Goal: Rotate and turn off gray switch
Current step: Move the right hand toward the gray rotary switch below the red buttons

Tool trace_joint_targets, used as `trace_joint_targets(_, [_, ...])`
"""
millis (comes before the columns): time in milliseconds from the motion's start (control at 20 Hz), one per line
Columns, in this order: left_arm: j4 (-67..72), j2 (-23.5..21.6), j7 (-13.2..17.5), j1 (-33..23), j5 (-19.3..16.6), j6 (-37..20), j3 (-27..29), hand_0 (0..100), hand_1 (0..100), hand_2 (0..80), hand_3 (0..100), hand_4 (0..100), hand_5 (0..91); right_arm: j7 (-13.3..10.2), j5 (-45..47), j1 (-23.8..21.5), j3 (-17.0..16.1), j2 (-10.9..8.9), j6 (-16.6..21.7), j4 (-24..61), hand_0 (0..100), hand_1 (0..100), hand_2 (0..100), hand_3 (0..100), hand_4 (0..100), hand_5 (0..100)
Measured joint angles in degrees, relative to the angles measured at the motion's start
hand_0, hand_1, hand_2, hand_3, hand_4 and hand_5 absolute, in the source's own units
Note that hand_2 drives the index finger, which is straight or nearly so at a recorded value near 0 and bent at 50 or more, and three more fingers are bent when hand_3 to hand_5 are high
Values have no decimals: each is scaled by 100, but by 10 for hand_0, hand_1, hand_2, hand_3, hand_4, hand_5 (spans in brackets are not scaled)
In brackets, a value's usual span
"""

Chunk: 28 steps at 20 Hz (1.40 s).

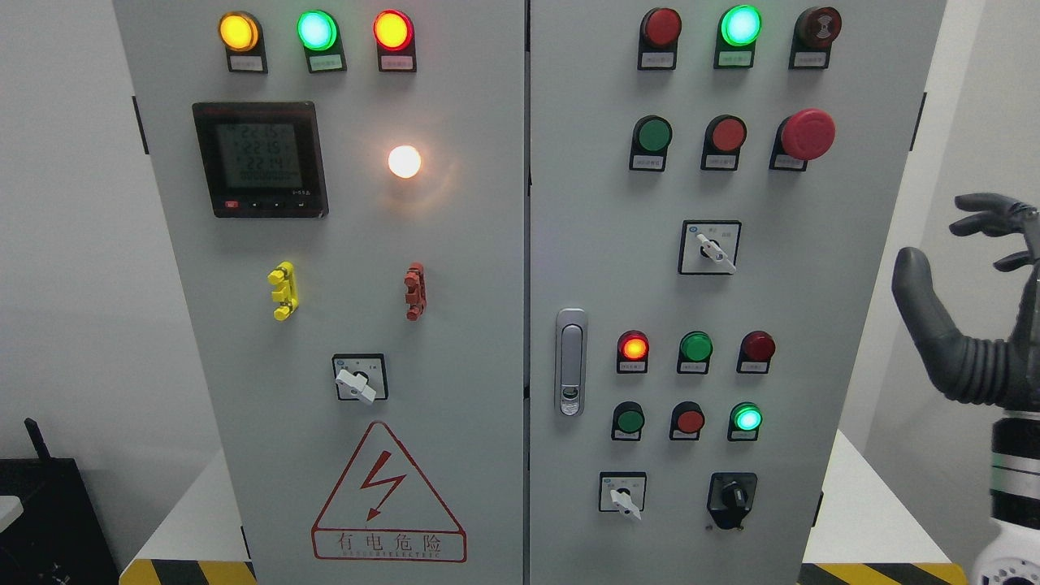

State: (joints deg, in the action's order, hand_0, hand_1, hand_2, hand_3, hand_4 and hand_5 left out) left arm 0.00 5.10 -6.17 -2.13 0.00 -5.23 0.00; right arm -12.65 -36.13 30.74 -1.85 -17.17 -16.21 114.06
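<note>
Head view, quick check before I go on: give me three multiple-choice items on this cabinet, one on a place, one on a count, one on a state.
1. Where is the right hand?
A. on a switch
B. right of the cabinet, off it
C. on the door latch

2. How many lamps are lit in the left door's top row?
A. one
B. two
C. three

3. The right hand's fingers are
A. spread, holding nothing
B. closed on a knob
C. pressing a button

Answers: B, it shows past the cabinet's right edge; C, yellow lamp, green lamp and red lamp all glow; A, fingers apart in open air.
</note>
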Motion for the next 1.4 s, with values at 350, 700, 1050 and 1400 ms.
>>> trace_joint_targets(350, [0,0,-10,0,0,0,0,120,389,0,0,0,0,5,-3,162,180,223,-251,-211,172,260,579,785,693,895])
trace_joint_targets(700, [0,0,-12,0,0,0,0,120,389,0,0,0,0,9,-188,298,468,414,-416,-378,150,274,582,787,696,895])
trace_joint_targets(1050, [0,0,-13,0,0,0,0,120,389,0,0,0,0,-41,-448,401,782,636,-540,-505,139,279,587,794,699,901])
trace_joint_targets(1400, [0,0,-32,-1,0,0,0,120,389,0,0,0,0,-57,-667,460,1034,882,-650,-598,135,335,612,814,737,962])
